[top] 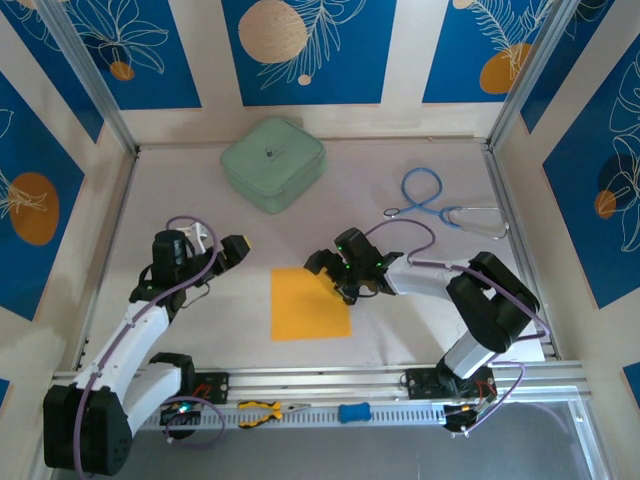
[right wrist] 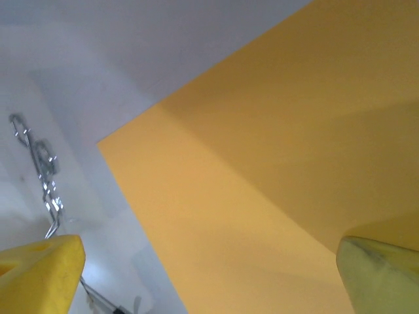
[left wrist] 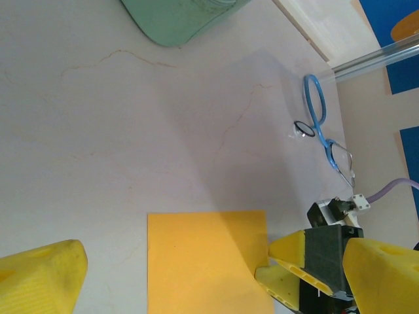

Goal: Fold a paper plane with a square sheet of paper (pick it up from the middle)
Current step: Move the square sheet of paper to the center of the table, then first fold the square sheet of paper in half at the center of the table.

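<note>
The square sheet of bright orange-yellow paper lies flat and unfolded on the pale tabletop. It is plain, straight-edged and shows no crease, and it sits well on the near side of the mint-green rounded square case, slightly to the case's right. The right pincer hangs low, also near of the case and further to its right, its yellow-tipped jaws spread wide over the sheet's far right corner. It grips nothing, and whether a fingertip touches the paper cannot be told. The left pincer, near of the case and to its left, stands wide open and empty, apart from the sheet.
</note>
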Available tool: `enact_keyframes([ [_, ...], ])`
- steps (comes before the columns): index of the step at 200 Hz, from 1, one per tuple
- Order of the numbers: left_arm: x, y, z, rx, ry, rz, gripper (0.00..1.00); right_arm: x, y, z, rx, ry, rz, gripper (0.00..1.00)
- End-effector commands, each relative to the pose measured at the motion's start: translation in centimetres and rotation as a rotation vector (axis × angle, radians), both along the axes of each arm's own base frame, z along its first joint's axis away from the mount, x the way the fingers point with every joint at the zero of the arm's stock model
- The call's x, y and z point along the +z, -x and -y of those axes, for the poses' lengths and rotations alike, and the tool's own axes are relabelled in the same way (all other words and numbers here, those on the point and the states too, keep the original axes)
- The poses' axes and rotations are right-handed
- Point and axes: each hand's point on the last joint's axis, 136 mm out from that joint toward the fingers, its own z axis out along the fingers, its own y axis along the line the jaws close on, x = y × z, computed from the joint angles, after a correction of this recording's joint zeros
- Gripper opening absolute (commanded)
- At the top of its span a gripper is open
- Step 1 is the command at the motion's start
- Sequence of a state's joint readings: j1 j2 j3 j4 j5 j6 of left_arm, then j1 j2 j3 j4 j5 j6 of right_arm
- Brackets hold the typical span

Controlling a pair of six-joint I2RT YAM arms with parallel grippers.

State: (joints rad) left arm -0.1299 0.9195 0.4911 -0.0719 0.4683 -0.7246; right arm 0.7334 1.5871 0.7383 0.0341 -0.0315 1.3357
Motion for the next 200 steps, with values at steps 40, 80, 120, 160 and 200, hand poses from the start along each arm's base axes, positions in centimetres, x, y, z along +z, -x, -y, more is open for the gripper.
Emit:
enact_keyframes([
  [40, 0.2, 2.2, 4.5, -0.169, -0.11, -0.051, 0.99, 2.1, 0.6, 5.8, 0.07, 0.046, 0.128, 1.0],
  [80, -2.4, 4.0, 8.9, -0.258, -0.3, -0.133, 0.94, 1.8, 1.5, 11.4, -0.019, 0.085, 0.17, 1.0],
  [120, -4.1, 4.4, 13.9, -0.362, -0.533, -0.184, 0.93, 2.7, 2.6, 13.4, -0.018, 0.086, 0.195, 1.0],
  [160, -6.3, 5.0, 18.2, -0.431, -0.661, -0.266, 0.94, 1.8, 4.1, 15.8, -0.048, 0.134, 0.117, 1.0],
  [200, -7.9, 5.6, 19.8, -0.435, -0.755, -0.324, 0.95, 1.8, 4.7, 16.8, -0.084, 0.122, 0.098, 1.0],
])
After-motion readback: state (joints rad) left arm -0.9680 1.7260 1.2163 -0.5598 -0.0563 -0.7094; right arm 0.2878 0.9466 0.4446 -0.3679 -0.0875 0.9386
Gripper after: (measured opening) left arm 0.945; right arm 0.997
